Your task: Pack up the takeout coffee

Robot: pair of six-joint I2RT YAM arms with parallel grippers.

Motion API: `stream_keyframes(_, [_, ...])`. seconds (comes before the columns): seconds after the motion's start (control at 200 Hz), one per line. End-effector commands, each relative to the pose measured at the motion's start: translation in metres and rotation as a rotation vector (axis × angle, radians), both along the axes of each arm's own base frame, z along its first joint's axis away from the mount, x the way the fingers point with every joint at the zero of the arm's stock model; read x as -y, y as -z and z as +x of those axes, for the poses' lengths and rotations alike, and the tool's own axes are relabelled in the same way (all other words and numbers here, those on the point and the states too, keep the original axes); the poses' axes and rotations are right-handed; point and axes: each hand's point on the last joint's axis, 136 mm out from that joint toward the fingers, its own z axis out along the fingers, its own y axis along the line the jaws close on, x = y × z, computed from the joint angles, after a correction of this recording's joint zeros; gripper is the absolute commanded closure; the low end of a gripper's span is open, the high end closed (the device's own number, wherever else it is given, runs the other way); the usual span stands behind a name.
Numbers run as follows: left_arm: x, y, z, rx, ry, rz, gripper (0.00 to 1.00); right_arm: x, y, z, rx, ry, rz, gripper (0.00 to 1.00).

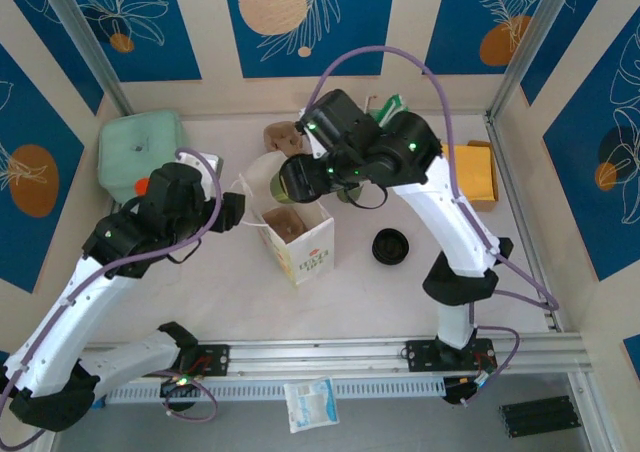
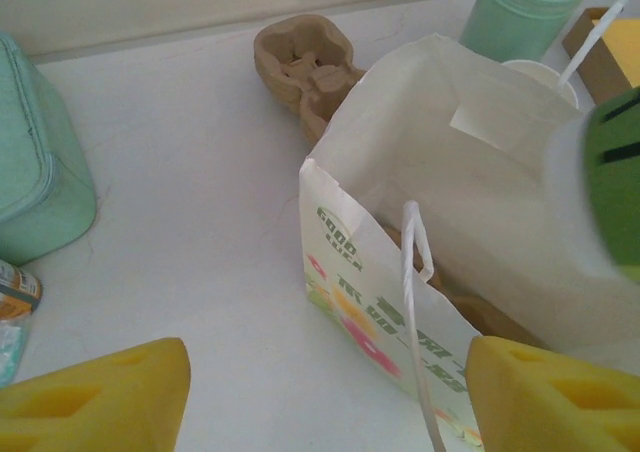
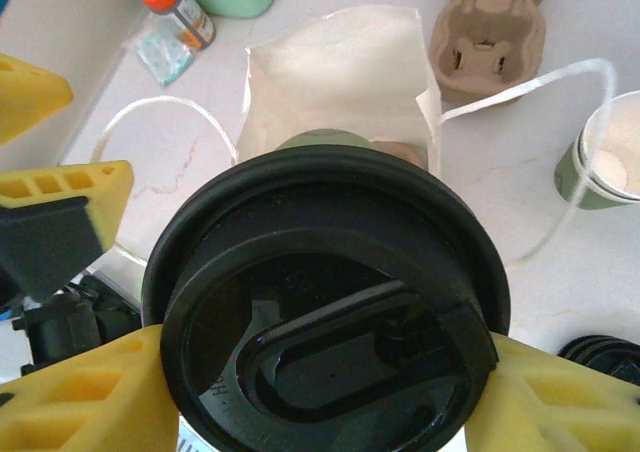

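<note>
The coffee (image 3: pixel 330 312) is up in the air, over the open top of the paper bag (image 1: pixel 303 247). The bag stands in the middle of the table (image 1: pixel 200 292). The coffee has a round black lid on top. The right gripper (image 3: pixel 325 397) is squeezing the coffee from both sides with its yellow fingers (image 3: pixel 90 397). Something brown sits inside the bag.

The left gripper (image 2: pixel 330 402) is by the left side of the bag. Its fingers are spread apart and are not gripping anything. One thin white bag handle (image 2: pixel 418 272) hangs between them.

A loose black lid (image 1: pixel 390 245) lies on the table to the right of the bag. A cup with no lid (image 3: pixel 600 167) stands to the right of the bag. A brown cup tray (image 2: pixel 305 62) lies near the back edge, and a green cup of straws (image 2: pixel 520 12) stands to its right. A soft green case (image 1: pixel 140 152) is in the back left corner. A small bottle with an orange cap (image 3: pixel 175 7) is just beside it. A yellow box (image 1: pixel 472 172) is by the right edge.
</note>
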Motion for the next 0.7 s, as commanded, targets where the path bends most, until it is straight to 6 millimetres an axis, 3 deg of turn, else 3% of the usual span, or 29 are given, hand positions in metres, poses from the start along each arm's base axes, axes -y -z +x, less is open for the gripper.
stream_keyframes(0.0, [0.003, -0.005, -0.002, 0.019, 0.024, -0.038, 0.35, -0.007, 0.009, -0.002, -0.032, 0.009, -0.015, 0.39])
stream_keyframes(0.16, [0.01, -0.005, -0.006, 0.018, 0.058, -0.065, 0.44, -0.015, 0.032, 0.002, -0.064, 0.02, -0.083, 0.4])
stream_keyframes(0.42, [0.018, -0.005, -0.009, 0.011, 0.098, -0.1, 0.72, -0.023, 0.057, 0.002, -0.112, 0.023, -0.151, 0.4])
stream_keyframes(0.695, [0.021, -0.007, -0.011, 0.015, 0.116, -0.123, 0.84, -0.027, 0.085, 0.001, -0.15, 0.019, -0.248, 0.41])
